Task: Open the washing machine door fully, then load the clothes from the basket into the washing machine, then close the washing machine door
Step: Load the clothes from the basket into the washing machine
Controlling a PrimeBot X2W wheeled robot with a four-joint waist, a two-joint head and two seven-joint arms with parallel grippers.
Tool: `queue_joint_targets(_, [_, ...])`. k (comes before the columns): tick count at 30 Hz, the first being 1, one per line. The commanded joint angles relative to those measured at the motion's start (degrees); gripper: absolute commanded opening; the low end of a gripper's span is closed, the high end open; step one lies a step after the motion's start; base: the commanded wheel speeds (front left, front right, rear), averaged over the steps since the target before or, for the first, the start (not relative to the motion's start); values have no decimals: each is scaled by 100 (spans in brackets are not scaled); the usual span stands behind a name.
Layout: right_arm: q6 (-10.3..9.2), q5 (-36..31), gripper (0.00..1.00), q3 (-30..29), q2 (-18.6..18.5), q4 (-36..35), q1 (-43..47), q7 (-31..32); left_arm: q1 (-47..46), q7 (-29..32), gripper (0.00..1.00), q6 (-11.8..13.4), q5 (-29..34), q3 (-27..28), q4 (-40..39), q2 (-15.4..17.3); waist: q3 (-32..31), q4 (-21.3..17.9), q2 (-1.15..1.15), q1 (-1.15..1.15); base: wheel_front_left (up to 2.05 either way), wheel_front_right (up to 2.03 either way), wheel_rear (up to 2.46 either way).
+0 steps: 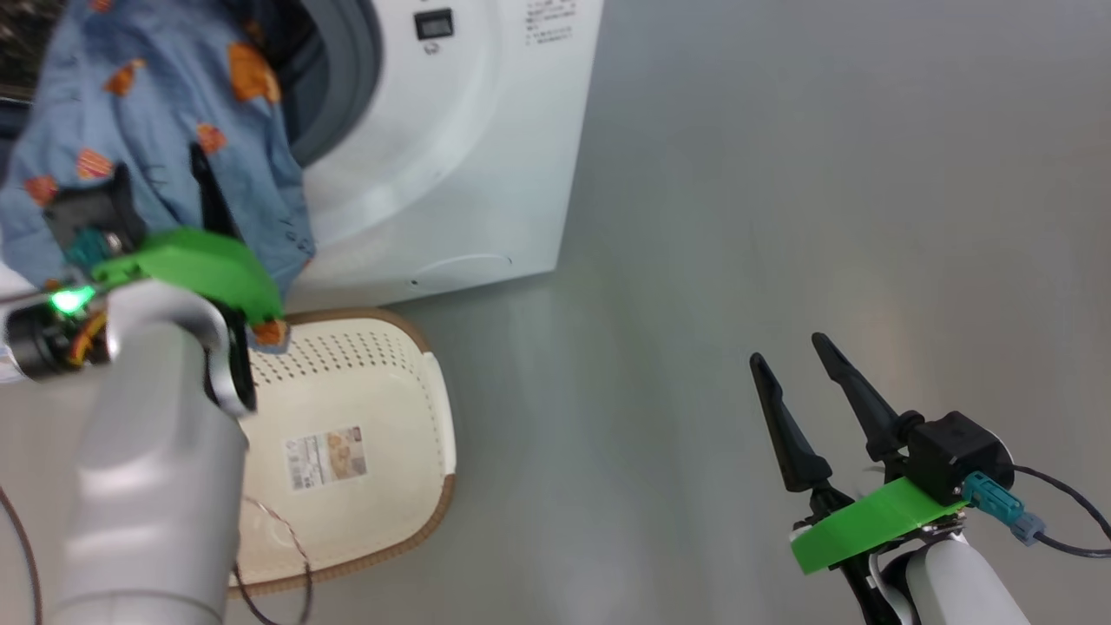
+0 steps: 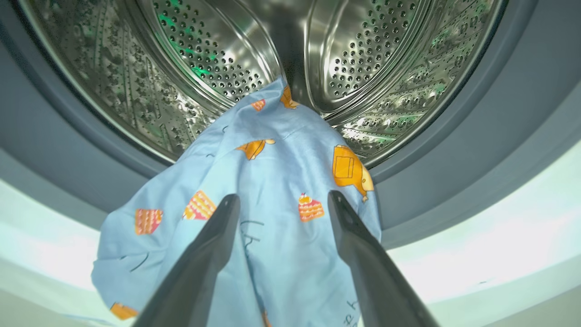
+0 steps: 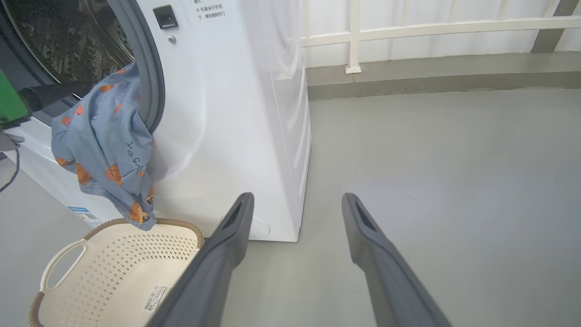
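L gripper [image 2: 283, 196]: jaws wide, nothing pinched. Fingers point into the drum mouth, cloth lies just past the tips.
Clothes [image 2: 272, 136]: one light blue piece w/ orange prints, draped over the lower edge of the machine opening. Top part is inside the drum, the rest hangs down the front. Its end reaches the basket's back rim; touching or not, I cannot tell.
Washing machine [image 1: 451, 156]: opening is free, so door is judged open already. The door itself I cannot make out for sure.
Drum [image 2: 363, 54]: steel, perforated; the cloth top is all I see in it.
Basket [image 1: 417, 408]: on the floor [image 1: 781, 174], just beside the machine's front bottom edge. Inside is its label [image 1: 327, 457], no cloth lying in it.
R gripper [image 1: 788, 349]: jaws wide, holds nothing. It hangs over the floor, well apart from machine & basket.
Progress: opening looks done. Loading approx. half done: cloth is out of the basket but not fully in.
Left to do: push the hanging part in, then close the door.
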Motion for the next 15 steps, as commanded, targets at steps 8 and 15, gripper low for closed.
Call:
queue_joint_targets(8, [9, -71, 100, 49, -124, -40, 252, -27, 1434, -47, 100, -229, -133, -41, -810, 2, -839, 371, 0, 0, 0, 0, 0])
queue_joint_targets(15, [9, -71, 100, 22, -143, 6, 488, -27, 2572, -47, 100, -262, -328, -32, -1533, -46, -1237, 430, 0, 0, 0, 0, 0])
